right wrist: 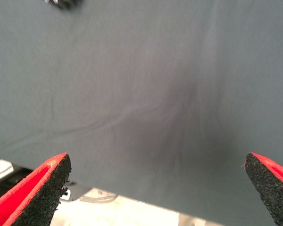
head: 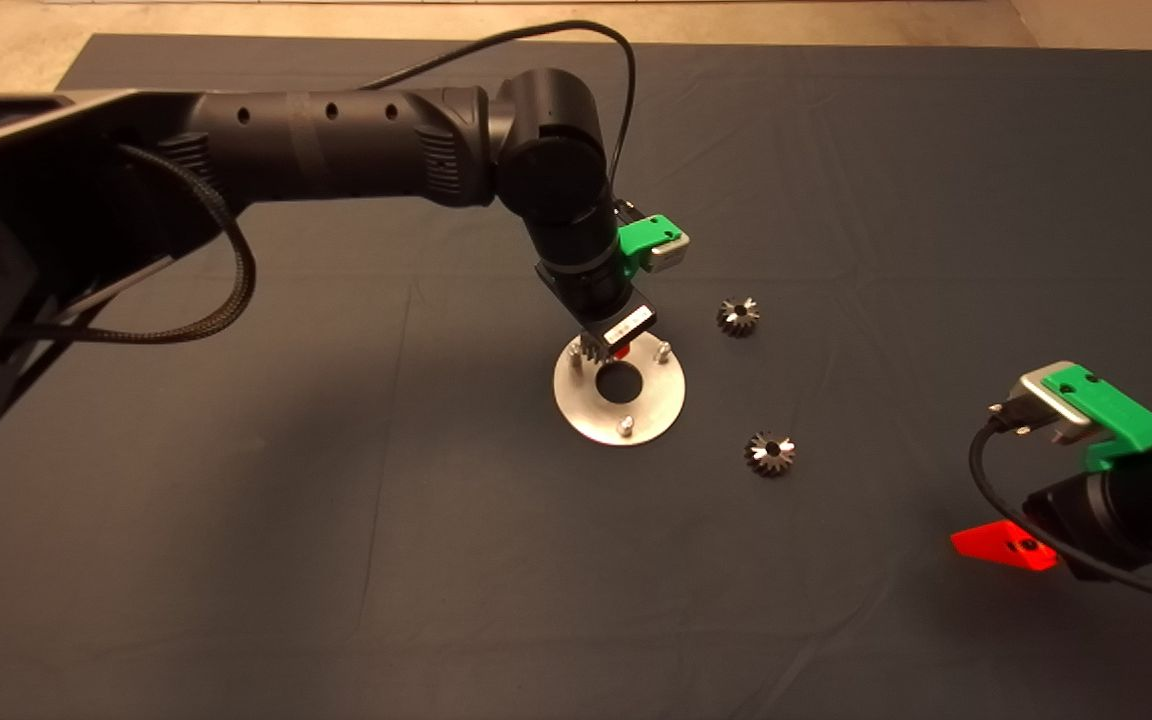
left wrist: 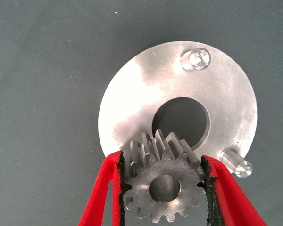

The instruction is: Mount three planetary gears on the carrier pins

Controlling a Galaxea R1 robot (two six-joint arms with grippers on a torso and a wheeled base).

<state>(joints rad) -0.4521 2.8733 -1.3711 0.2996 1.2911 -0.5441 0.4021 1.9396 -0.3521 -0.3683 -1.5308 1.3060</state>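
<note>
While clamped between the left gripper's (left wrist: 162,186) fingers (left wrist: 108,188), one planetary gear (left wrist: 162,181) sits above the disc (head: 620,391) edge.

Two carrier pins (left wrist: 196,59) stand bare beside it; the third is hidden behind the gear. Two further gears (head: 738,316) lie on the mat (head: 336,500) just right of the disc. Right gripper (right wrist: 155,188) waits at lower right, fingers spread wide, empty.

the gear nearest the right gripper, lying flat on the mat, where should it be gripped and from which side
Grip that gear across its toothed rim, coming straight down from above. It lies flat on the mat with its hole facing up, so only the sides offer two opposite surfaces. The left gripper holds another gear this way. The right gripper, open, waits nearby.
</note>
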